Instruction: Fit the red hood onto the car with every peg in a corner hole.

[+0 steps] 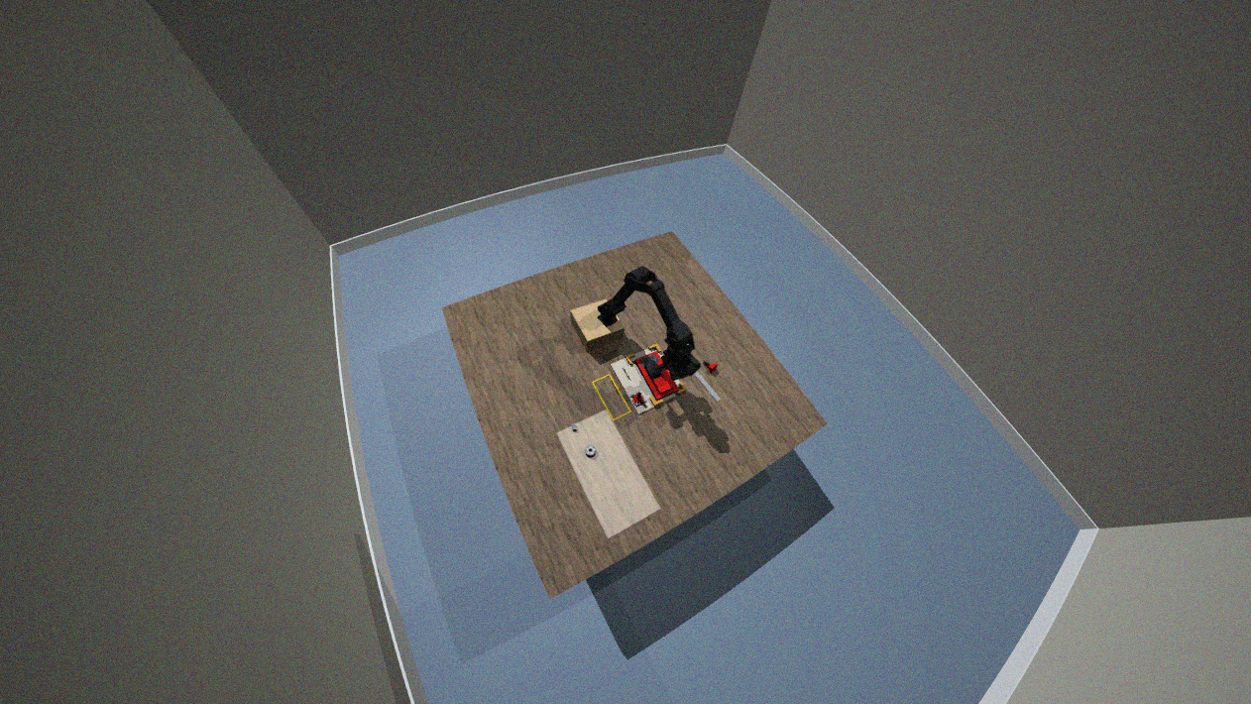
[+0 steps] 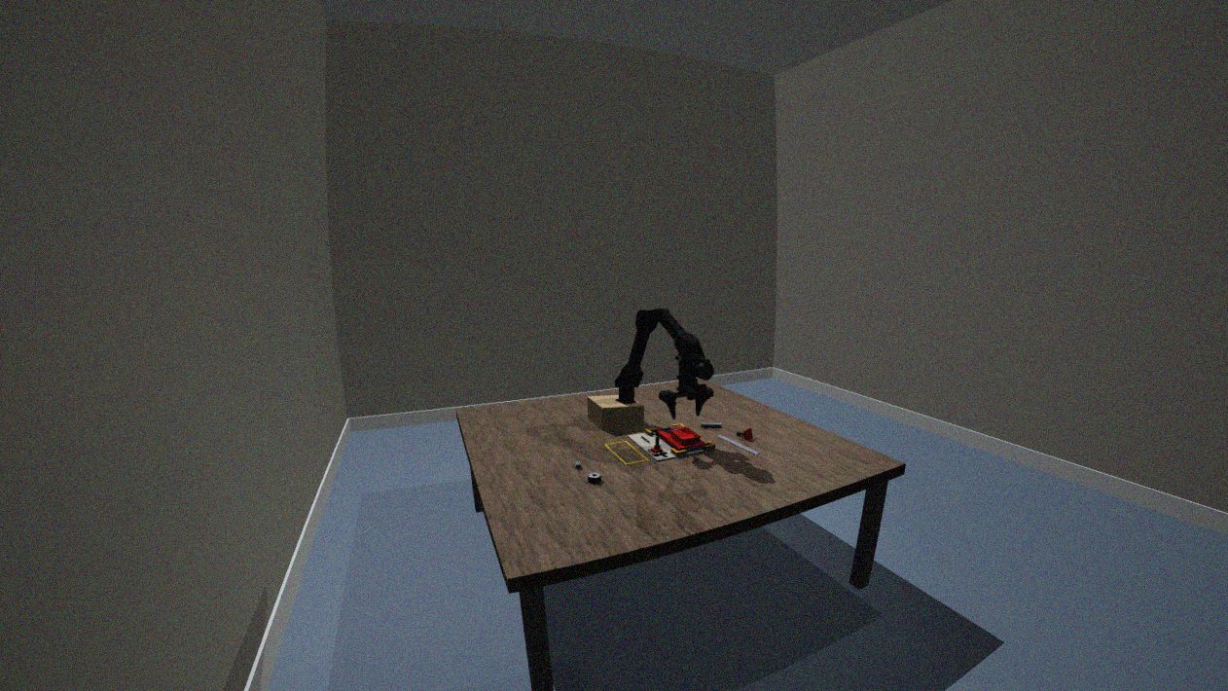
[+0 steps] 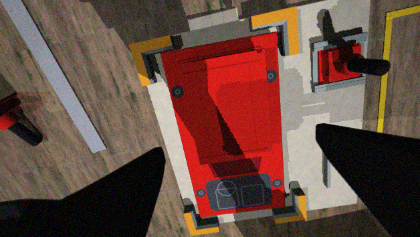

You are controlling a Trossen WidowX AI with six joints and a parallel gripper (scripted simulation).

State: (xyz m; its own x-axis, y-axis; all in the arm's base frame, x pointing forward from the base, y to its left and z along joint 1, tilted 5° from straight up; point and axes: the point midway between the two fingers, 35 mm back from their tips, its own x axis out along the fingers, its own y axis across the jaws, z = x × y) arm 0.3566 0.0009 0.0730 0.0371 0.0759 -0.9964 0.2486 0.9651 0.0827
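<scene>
Hovering over the hood, showing the tool [image 1: 671, 367] [image 2: 686, 416] [image 3: 241, 140] spread wide, with black fingertips standing apart above either side of it. Seeing the red hood [image 1: 662, 378] [image 2: 684, 436] [image 3: 245, 120] lying on the car in the jig, roof up, between orange-and-black corner brackets [image 3: 135, 55]. Showing four dark round spots at the corners in the wrist view; not telling how flat the seating is.

Moving outward, seeing a white plate [image 1: 625, 372] [image 2: 639, 441] [image 3: 334, 201] reaching out beside the car, carrying a red block with a black handle [image 1: 638, 399] [image 2: 657, 447] [image 3: 349, 61] in a grey frame. Lying on the other side: a pale grey strip [image 1: 707, 386] [image 2: 738, 444] [image 3: 60, 77] and, past it, a second red piece [image 1: 712, 367] [image 2: 745, 433] [image 3: 7, 122] with a black handle.

Running along just past the plate: a yellow outline [image 1: 603, 400] [image 2: 615, 454] [image 3: 384, 77]. Sitting near the jig: a wooden box [image 1: 590, 321] [image 2: 614, 414], carrying the black arm [image 1: 669, 306] [image 2: 639, 344].

Farther out, seeing a small round part [image 1: 590, 451] [image 2: 594, 477] resting on the brown counter [image 1: 743, 419] [image 2: 600, 524]. Spreading below: blue floor [image 1: 401, 394] [image 2: 412, 559].
</scene>
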